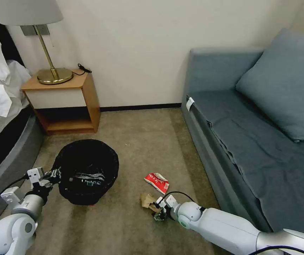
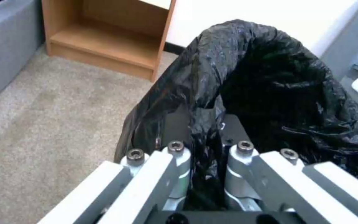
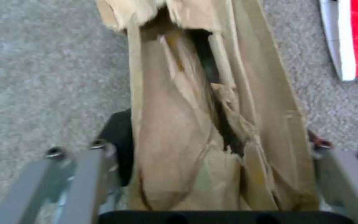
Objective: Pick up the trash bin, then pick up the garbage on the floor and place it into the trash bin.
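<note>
Lower left of the head view: trash bin (image 1: pixel 88 171) held up off the floor (image 1: pixel 130 141), my left gripper (image 1: pixel 54 174) reaching in from the frame corner, jaws clamped on its black bag rim. Lower centre: my right gripper (image 1: pixel 158 209), arm stretched low from the right, jaws closing around crumpled brown paper (image 1: pixel 146 200). Just above it: red-and-white packet (image 1: pixel 157 181), lying flat.

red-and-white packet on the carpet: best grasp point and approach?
Likely from above, pinching across a long edge. The red-and-white packet lies flat on the floor, with bare carpet around it and apart from the brown paper between the right gripper fingers, so a side approach gets little to bite.
</note>
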